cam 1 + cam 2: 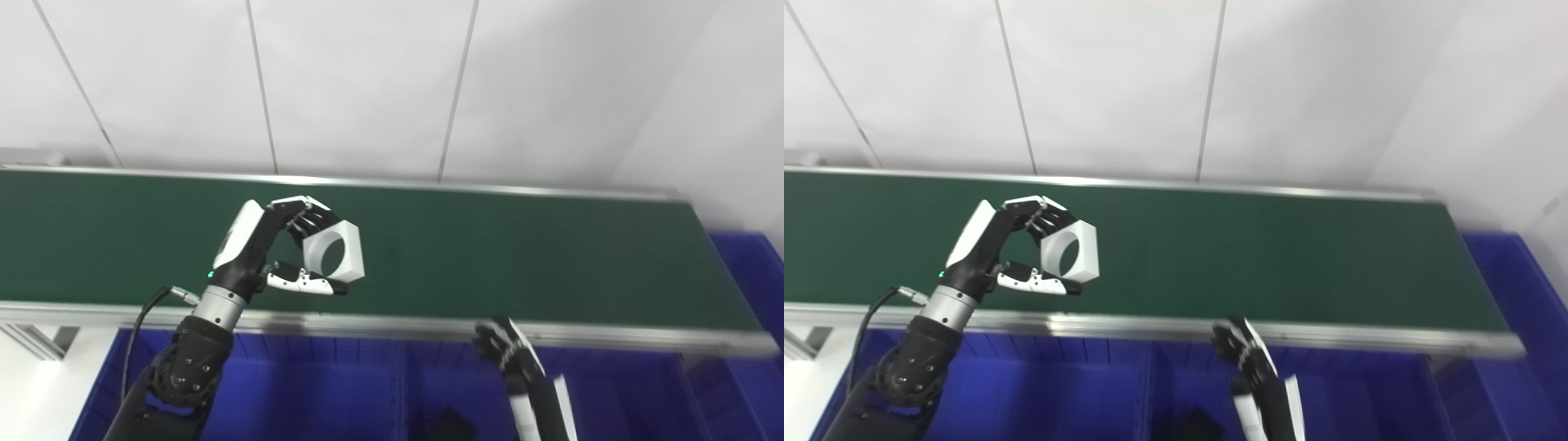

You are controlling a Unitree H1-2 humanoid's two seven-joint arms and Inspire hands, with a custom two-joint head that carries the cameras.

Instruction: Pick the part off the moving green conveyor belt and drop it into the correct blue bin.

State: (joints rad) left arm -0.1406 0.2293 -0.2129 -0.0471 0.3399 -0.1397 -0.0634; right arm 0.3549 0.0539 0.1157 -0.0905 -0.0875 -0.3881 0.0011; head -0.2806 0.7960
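Observation:
My left hand (278,245) is raised over the green conveyor belt (520,257) and is shut on a white square part with a round hole (335,251), pinched between fingers above and thumb below. The same white part (1072,251) appears in the right eye view, lifted off the belt and tilted on edge. My right hand (505,349) hangs low by the belt's near rail, over the blue bins (306,392), fingers curled with nothing seen in them. The belt surface shows no other part.
Blue bins (1041,392) line the front below the belt's metal rail (392,324), split by dividers; another blue bin (756,275) stands at the belt's right end. A dark object (444,425) lies in a middle bin. White wall panels rise behind.

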